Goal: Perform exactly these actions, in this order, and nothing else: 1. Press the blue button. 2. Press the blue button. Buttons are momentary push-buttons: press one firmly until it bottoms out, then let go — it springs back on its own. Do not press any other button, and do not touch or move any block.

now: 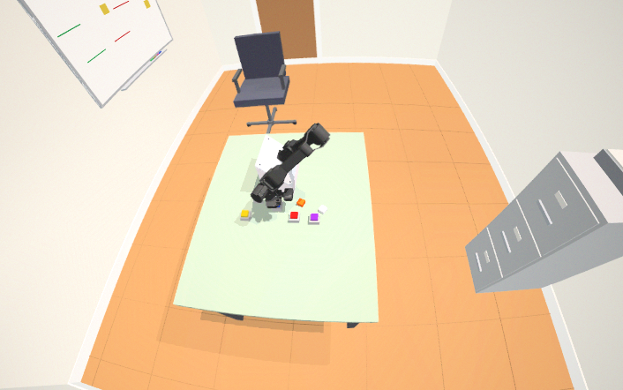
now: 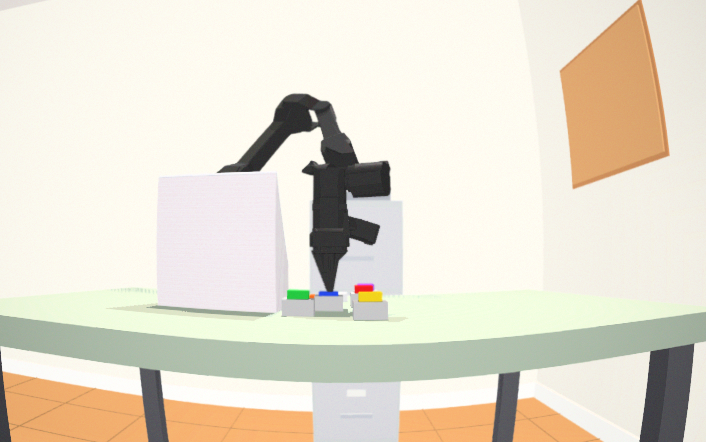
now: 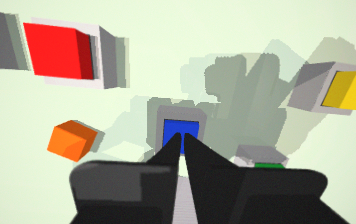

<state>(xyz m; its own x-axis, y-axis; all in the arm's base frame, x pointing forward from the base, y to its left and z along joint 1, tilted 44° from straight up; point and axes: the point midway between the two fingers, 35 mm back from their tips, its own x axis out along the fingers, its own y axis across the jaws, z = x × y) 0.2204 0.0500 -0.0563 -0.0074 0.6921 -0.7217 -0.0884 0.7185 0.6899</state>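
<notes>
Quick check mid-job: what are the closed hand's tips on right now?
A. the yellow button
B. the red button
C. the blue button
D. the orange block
C. In the exterior view the shut hand points straight down with its tips on the blue button, and the wrist view shows the tips over the same blue cap, with red, yellow and the orange block off to the sides.

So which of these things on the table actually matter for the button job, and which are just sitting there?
Job:
blue button
gripper, fingers shut, tips on it

Lying about:
red button
yellow button
green button
purple button
orange block
white block
</notes>
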